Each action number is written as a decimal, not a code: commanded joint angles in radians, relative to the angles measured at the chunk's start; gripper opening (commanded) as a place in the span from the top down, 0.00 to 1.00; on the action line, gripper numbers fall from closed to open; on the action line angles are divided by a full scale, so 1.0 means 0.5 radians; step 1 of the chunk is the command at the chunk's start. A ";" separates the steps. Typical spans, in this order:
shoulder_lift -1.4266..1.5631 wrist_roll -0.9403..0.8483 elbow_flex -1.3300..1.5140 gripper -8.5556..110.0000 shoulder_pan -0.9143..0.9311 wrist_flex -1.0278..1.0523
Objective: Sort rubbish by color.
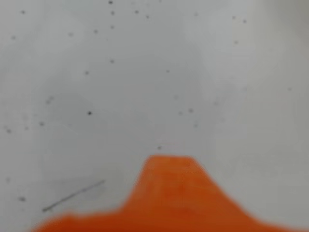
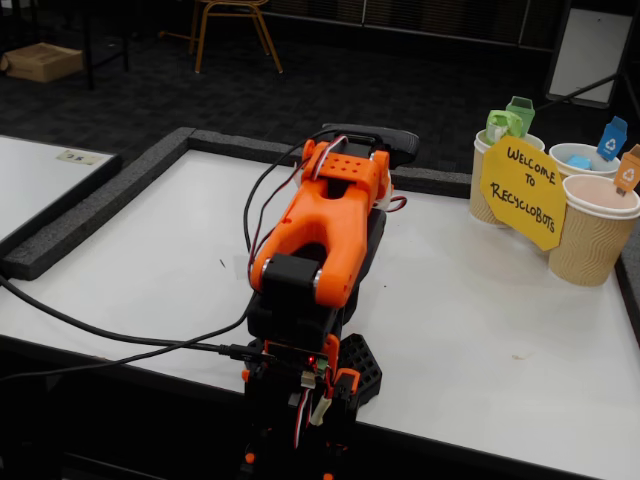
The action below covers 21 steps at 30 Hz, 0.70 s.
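My white table in a dim, dark-carpeted room

My tabletop (image 2: 480, 330) has a grey foam border (image 2: 90, 215); a wooden chair (image 2: 232, 22) stands at the upper left, a cardboard box (image 2: 42, 62) beside it, another white table (image 2: 35, 180) at left.

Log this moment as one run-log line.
arm: folded over base | gripper: hidden | table: no wads visible | cups: far right, fixed view
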 commanded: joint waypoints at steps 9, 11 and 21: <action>0.071 0.058 -0.129 0.93 0.058 -0.003; 0.071 0.058 -0.129 0.93 0.058 -0.003; 0.071 0.058 -0.129 0.93 0.055 -0.003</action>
